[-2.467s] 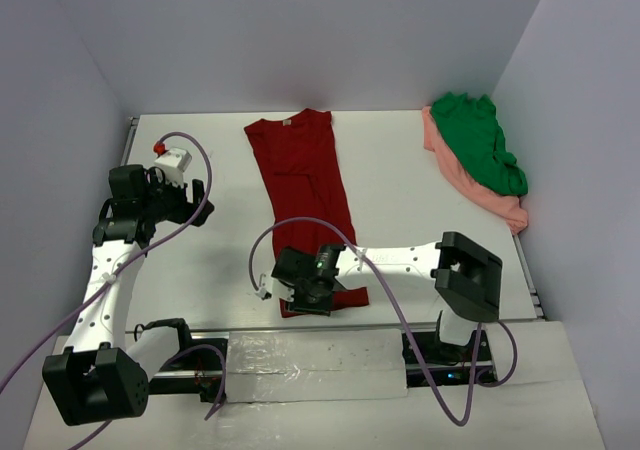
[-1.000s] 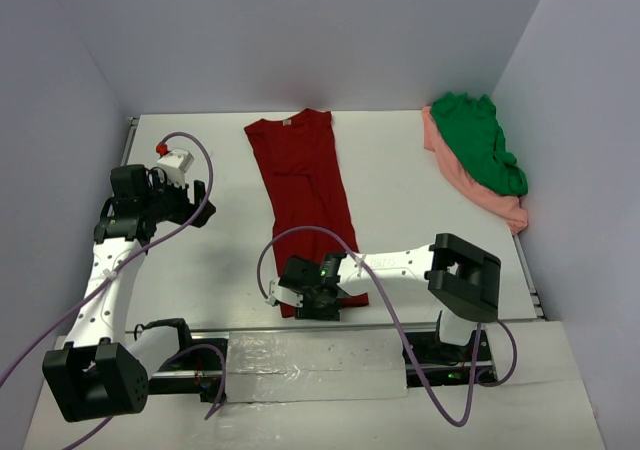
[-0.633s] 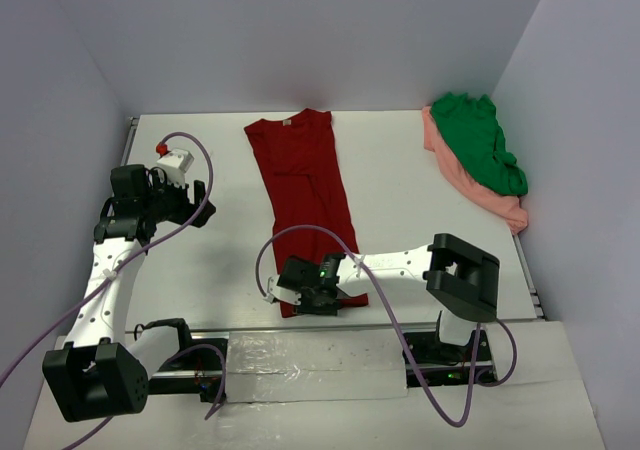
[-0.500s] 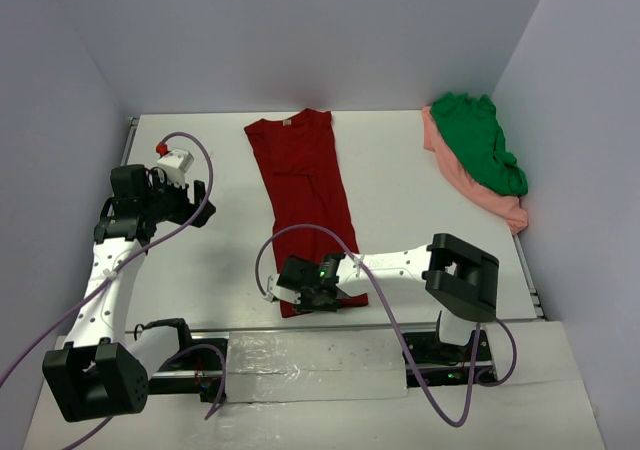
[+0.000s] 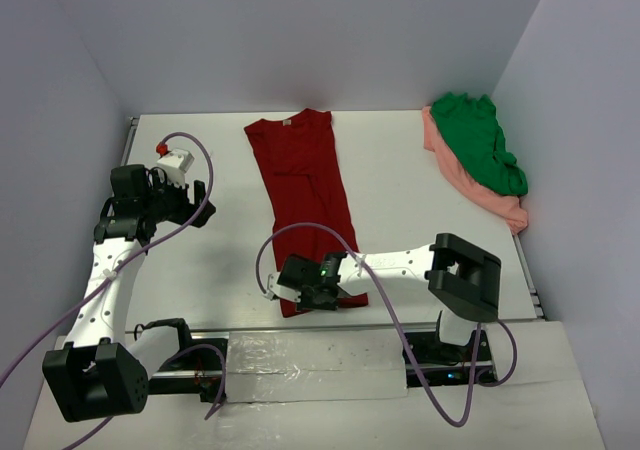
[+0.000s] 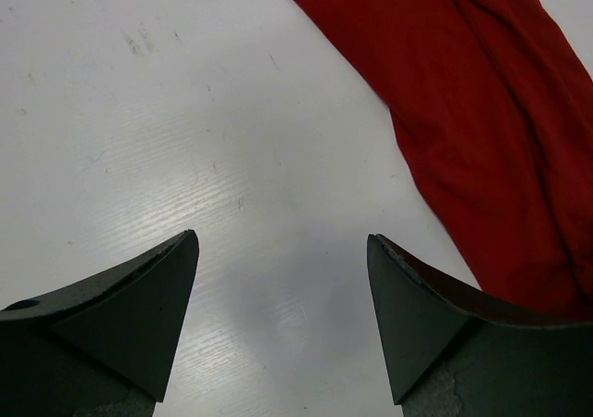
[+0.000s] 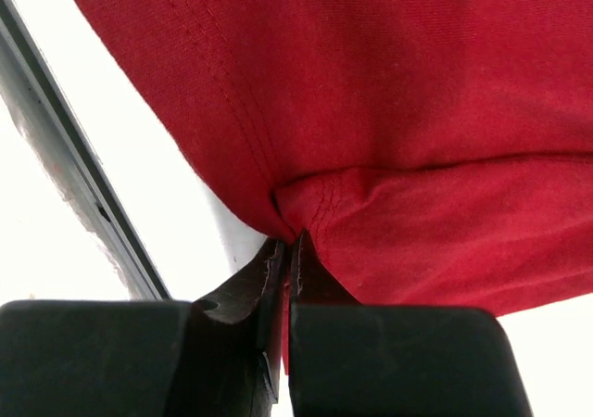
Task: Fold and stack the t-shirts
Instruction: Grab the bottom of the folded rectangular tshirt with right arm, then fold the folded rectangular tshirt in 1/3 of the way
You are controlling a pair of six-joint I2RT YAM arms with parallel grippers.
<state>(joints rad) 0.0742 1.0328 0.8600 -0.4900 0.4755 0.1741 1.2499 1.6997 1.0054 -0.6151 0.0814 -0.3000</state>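
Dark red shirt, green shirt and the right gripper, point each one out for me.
dark red t-shirt (image 5: 305, 185): top view, middle of its flat body.
green t-shirt (image 5: 480, 140): top view, centre of the crumpled heap.
right gripper (image 7: 286, 244): right wrist view, between the closed fingertips pinching the red hem.

Table layout, from my bases outward.
Dark red cotton t-shirt (image 5: 300, 185) lies mid-table on the white flat tabletop (image 5: 400, 190), neck far, hem near. My right pincer (image 5: 300, 295) is at its near-left hem corner, and my left pincer (image 5: 198, 202) is well left of it. Bright green cotton t-shirt (image 5: 480, 150) lies on the salmon pink cotton t-shirt (image 5: 495, 205) at the far right.
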